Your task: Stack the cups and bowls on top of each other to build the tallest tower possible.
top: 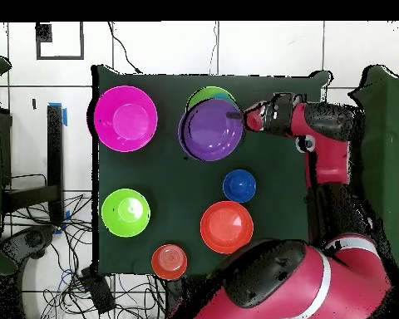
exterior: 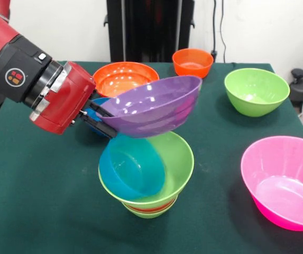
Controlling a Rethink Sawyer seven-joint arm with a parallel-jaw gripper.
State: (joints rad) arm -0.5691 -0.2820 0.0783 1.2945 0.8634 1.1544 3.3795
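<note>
The gripper (exterior: 99, 120), black-fingered at the end of a red cylindrical wrist, is clamped on the rim of a glossy purple bowl (exterior: 154, 106), holding it tilted in the air. Directly below the gripper's load stands the tower (exterior: 147, 177): a small green base, a thin orange band, a wide lime green bowl, and a translucent blue bowl (exterior: 131, 165) lying tipped inside it. The purple bowl hangs just above the tower's rim, apart from it. Behind the gripper sits a large smooth orange bowl (exterior: 124, 77), with a small blue bowl (top: 238, 184) mostly hidden by the wrist. Well beyond the gripper's load rest a small orange bowl (exterior: 192, 62) and a green bowl (exterior: 256, 91), and to its right, nearer the camera, a pink bowl (exterior: 284, 180) on the dark green cloth-covered worktop (exterior: 40, 180).
</note>
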